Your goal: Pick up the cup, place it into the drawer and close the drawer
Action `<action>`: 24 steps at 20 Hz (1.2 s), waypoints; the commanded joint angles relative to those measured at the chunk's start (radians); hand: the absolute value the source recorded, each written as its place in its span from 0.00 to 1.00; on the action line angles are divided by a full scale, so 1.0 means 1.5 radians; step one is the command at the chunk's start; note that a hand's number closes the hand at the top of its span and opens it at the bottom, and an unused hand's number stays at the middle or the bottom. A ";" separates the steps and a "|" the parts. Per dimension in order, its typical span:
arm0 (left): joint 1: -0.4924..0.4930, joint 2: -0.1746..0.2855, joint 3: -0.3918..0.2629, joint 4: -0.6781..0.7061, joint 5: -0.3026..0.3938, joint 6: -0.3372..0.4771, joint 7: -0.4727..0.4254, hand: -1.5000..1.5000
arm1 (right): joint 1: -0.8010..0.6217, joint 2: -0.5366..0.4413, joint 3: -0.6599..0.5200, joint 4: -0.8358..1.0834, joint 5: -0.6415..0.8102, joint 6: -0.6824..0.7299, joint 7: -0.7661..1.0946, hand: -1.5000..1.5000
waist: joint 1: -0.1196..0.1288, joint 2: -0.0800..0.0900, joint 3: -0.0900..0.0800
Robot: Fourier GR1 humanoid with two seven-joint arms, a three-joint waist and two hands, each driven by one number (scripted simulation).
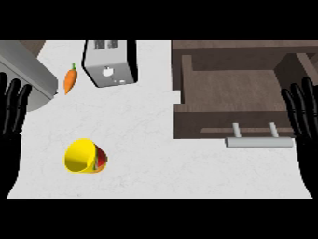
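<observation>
A yellow cup (83, 157) with a red and green side lies tipped over on the white counter (154, 154), at the lower left. The brown drawer (237, 91) stands pulled open at the right, its inside bare, with a grey handle (259, 140) on its front. My left hand (3, 121) rests open at the left edge, fingers up, to the left of the cup and apart from it. My right hand (313, 121) rests open at the right edge, fingers up, beside the drawer's front corner.
A silver toaster (110, 63) stands at the back middle. An orange carrot (70, 79) lies to its left. A large grey metal object (20, 70) fills the back left corner.
</observation>
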 commanded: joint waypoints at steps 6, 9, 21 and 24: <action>0.072 0.039 -0.034 -0.054 0.146 -0.162 -0.044 0.00 | -0.004 -0.010 -0.031 -0.006 -0.034 0.008 0.030 0.00 | 0.001 0.005 -0.020; 0.064 0.007 -0.047 -0.030 0.245 -0.151 0.055 0.00 | -0.027 0.011 -0.008 0.026 -0.079 0.016 0.074 0.00 | 0.002 0.007 -0.019; 0.056 -0.024 -0.044 0.016 0.220 -0.163 0.038 0.00 | -0.078 0.012 -0.020 0.066 -0.061 0.013 0.067 0.00 | -0.001 0.006 -0.019; 0.081 -0.011 -0.016 0.014 0.245 -0.195 0.025 0.00 | -0.059 0.012 -0.021 0.057 -0.068 0.022 0.058 0.00 | 0.000 0.006 -0.019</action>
